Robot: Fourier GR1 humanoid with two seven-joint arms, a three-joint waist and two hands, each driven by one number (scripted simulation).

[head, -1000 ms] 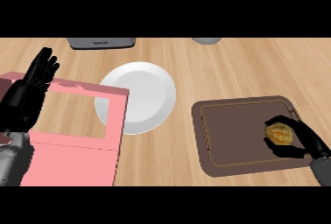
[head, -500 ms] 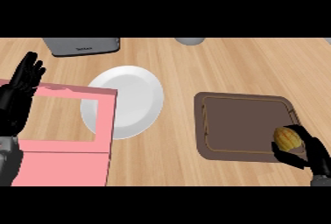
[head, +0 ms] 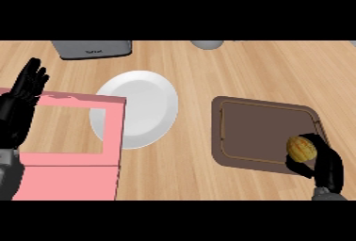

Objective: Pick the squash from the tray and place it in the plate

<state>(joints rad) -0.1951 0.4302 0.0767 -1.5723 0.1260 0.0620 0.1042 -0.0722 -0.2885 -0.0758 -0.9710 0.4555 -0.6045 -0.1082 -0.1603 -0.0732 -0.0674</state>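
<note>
Fingers (head: 306, 165) of your right hand (head: 325, 168) are curled round the yellow squash (head: 302, 148), thumb and fingers hooked under and behind it, and you can see its ribbed orange-yellow skin poking out above them. That squash sits over the lower right corner of the dark brown tray (head: 257, 132); whether it is touching the tray surface you cannot tell from this angle. Move outward and the tray lies flat on the wooden worktop (head: 195, 70), right of the white plate (head: 139, 106), with a strip of bare wood between them. Your plate has its left edge tucked under a pink frame-like box (head: 69, 160). Over at the left edge, your left hand (head: 20, 106) rests with fingers straight and pointing up, holding nothing. Along the far edge you have a grey appliance (head: 93, 48) and a small grey round object (head: 207, 44).
</note>
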